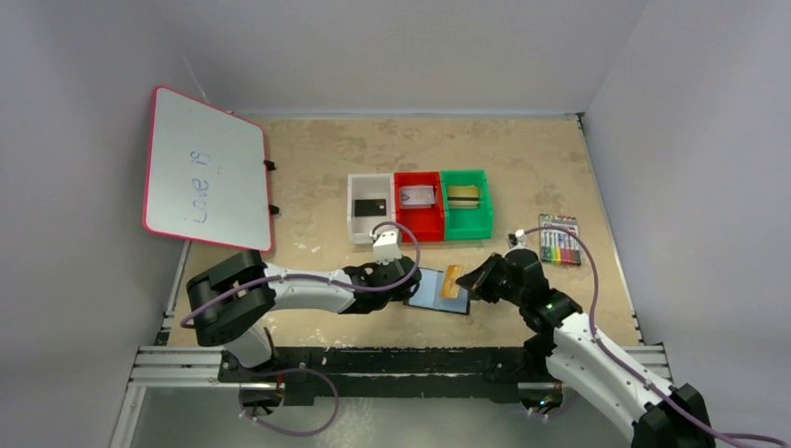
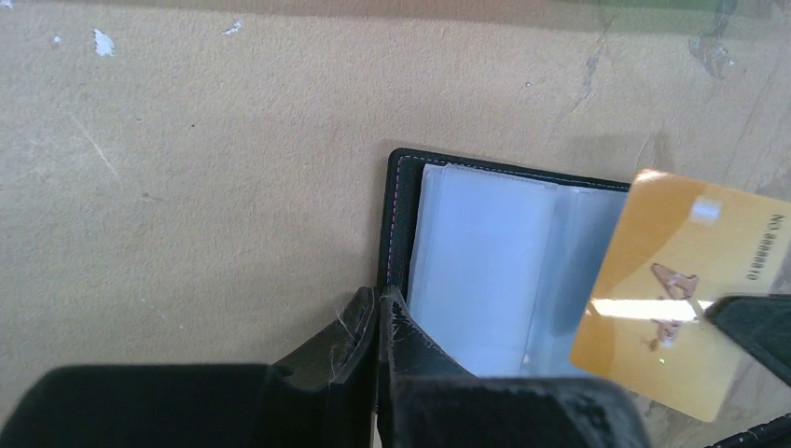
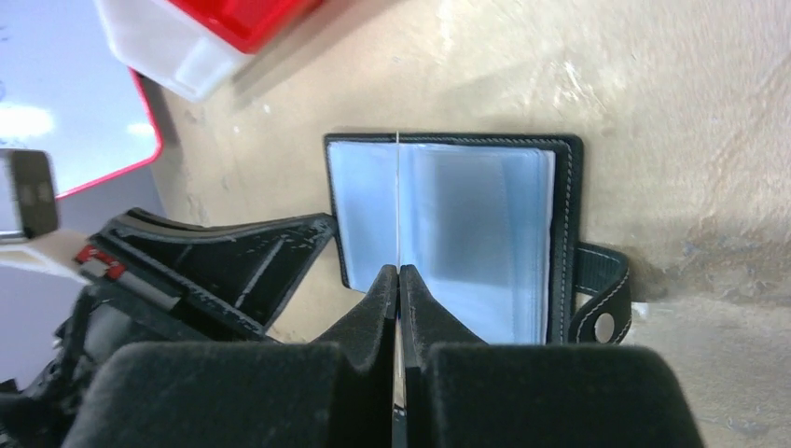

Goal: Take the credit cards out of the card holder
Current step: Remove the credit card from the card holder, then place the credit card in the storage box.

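Left side: our left gripper is squeezed fully together on the middle of the card holder's left edge. We read that as an anchor, so the wallet can't ride along when a card is drawn.
Right side: the right gripper has its jaws pressed flat on a gold card, pinched by one long edge so most of the card hangs free. From its own camera the card is just a thin edge-on line.
Holder: it lies open on the table at the near middle, between the two grippers, clear sleeves up, strap tab poking out at its side.
Gold card: it sits tilted over the holder's right page. We judge it out of its sleeve, though we can't tell whether a corner touches the plastic.
Far row: white bin, red bin and green bin stand side by side just beyond the holder, holding a black card, a silver-grey card and a gold-tan card. It looks like a sorted drop-off.
Next: we'd expect a lift and a carry to the far row, but which bin we can't say.
Risk: it's a thin, slick card, and it could twist in the pinch.
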You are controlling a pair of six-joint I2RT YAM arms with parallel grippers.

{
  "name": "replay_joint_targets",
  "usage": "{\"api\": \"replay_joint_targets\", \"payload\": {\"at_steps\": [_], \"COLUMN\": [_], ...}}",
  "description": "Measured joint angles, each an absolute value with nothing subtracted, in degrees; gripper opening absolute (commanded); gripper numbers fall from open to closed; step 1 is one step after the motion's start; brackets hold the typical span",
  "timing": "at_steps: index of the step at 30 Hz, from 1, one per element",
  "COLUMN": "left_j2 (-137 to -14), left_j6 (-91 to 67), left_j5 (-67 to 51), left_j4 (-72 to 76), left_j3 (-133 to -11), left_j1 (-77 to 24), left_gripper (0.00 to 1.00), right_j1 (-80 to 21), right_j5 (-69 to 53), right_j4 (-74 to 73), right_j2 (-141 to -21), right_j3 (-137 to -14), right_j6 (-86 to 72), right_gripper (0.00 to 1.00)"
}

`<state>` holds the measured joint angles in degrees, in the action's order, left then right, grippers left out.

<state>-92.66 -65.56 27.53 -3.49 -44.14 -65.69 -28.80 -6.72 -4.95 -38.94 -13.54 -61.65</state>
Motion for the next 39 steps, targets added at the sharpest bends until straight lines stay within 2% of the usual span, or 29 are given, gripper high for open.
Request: {"api": "replay_joint_targets", "payload": {"at_steps": [2,8,13,15,22,30,39], "left_j2": [-91.98,-87.77,-82.13,-80.38,-74.11,-63.53,-56.71], "left_j6": [-65.58,-65.54,-65.43,-65.39,-65.54,-67.00,-68.29], "left_j5": [27.88,28.71,29.54,30.24,33.52,39.09,44.21], "left_j4": [-4.29,-5.06,-5.61,-5.87,-10.22,-19.42,-28.71], "left_j3": [-44.14,-42.22,-40.49,-40.47,-39.03,-36.29,-36.16], "left_j1": [-65.69,-65.69,-65.67,-65.67,-65.67,-65.67,-65.65], "left_gripper": [0.00,0.22,0.30,0.37,0.62,0.67,0.69], "right_j1": [-28.80,-28.80,-28.80,-28.80,-28.80,-28.56,-24.32], "right_j5": [-5.85,-1.87,3.66,5.04,8.38,10.85,4.80], "right_j4": [-6.55,-8.32,-4.40,-0.25,10.50,23.14,22.94], "right_j2": [-37.32,-31.22,-28.56,-27.99,-36.10,-53.19,-67.92], "right_j3": [-15.07,-22.06,-26.30,-26.74,-29.91,-31.66,-35.22], "right_j6": [-60.20,-51.92,-38.48,-31.35,-4.08,26.96,47.42], "right_gripper": [0.00,0.00,0.00,0.00,0.00,0.00,0.00]}}
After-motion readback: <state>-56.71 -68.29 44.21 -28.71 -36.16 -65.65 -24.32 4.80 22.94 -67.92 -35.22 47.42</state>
